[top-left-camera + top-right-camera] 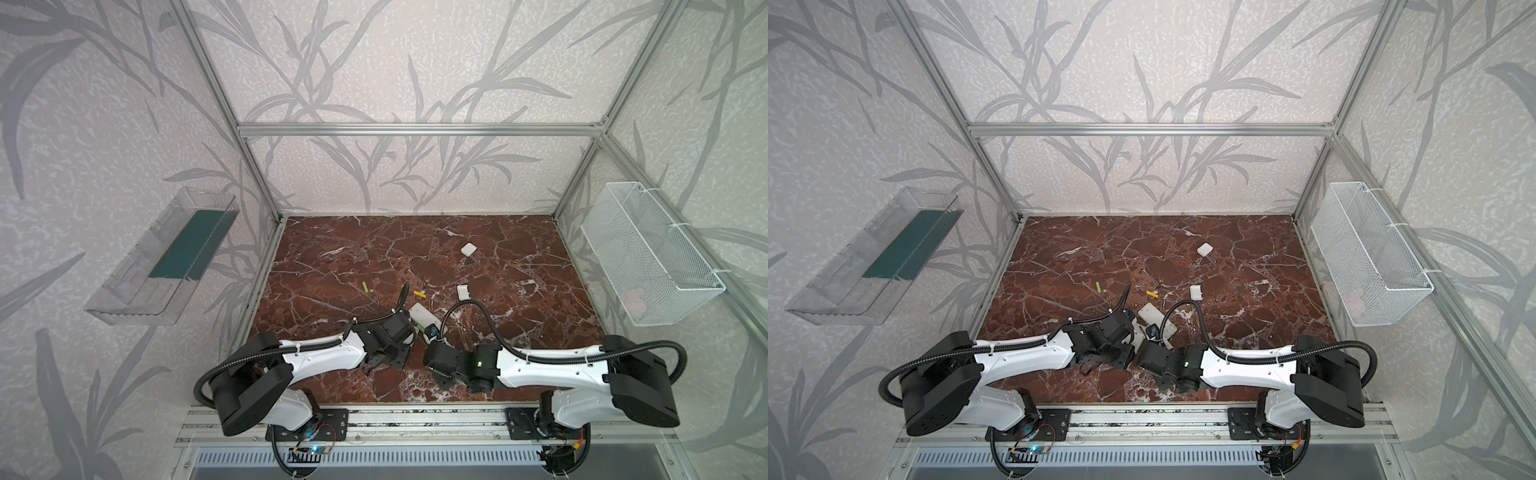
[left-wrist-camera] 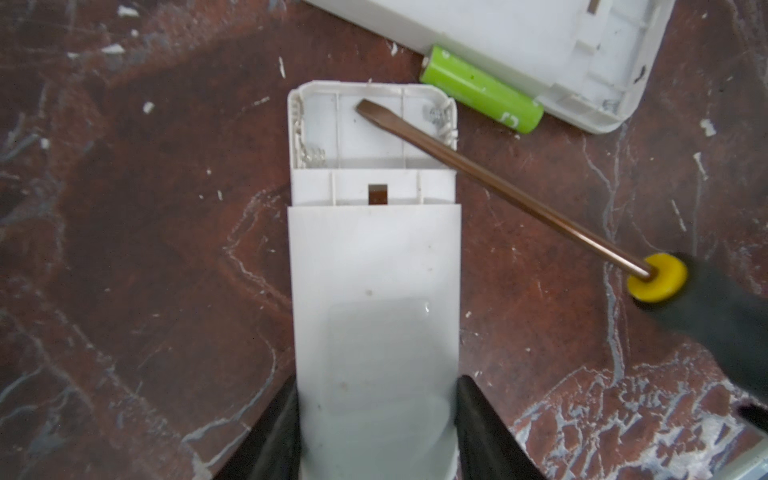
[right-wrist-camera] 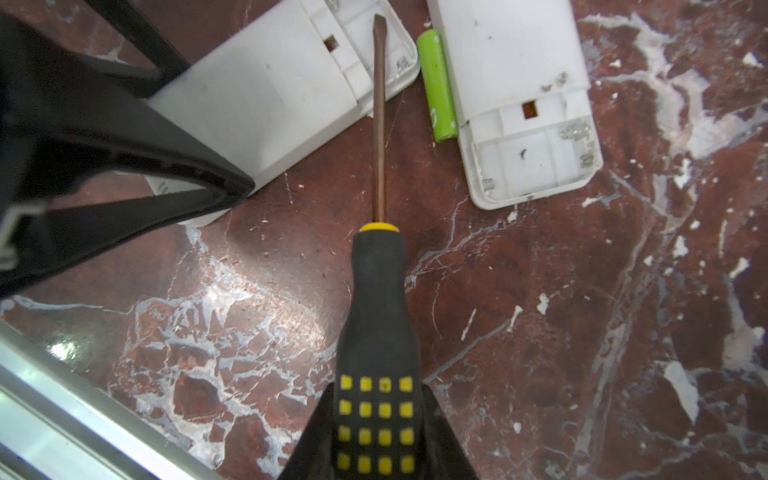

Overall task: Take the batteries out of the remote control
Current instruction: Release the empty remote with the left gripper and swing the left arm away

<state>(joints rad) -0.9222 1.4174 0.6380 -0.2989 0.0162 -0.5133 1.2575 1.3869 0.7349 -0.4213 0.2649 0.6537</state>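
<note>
Your left pincer (image 2: 376, 395) clamps the white remote (image 2: 374, 270). Your right pincer (image 3: 378, 399) grips the screwdriver (image 3: 378, 291), blade ahead of it in the bay (image 2: 374, 141), which looks empty. A lime-green battery (image 2: 482, 89) lies just beyond the left pincer's remote. Lift the blade out, clear of the springs (image 2: 313, 156).

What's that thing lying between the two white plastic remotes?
A slim lime-green battery, lying on the red-brown marble tabletop; the right wrist view shows it.

Light: bright, even, diffuse.
Glare: pale sheen on marble tabletop (image 3: 232, 291), ahead of right gripper (image 3: 379, 419) jaws.
Blur: remote control (image 2: 374, 270) soft between left gripper (image 2: 377, 384) jaws; screwdriver handle (image 2: 715, 328) defocused.
</note>
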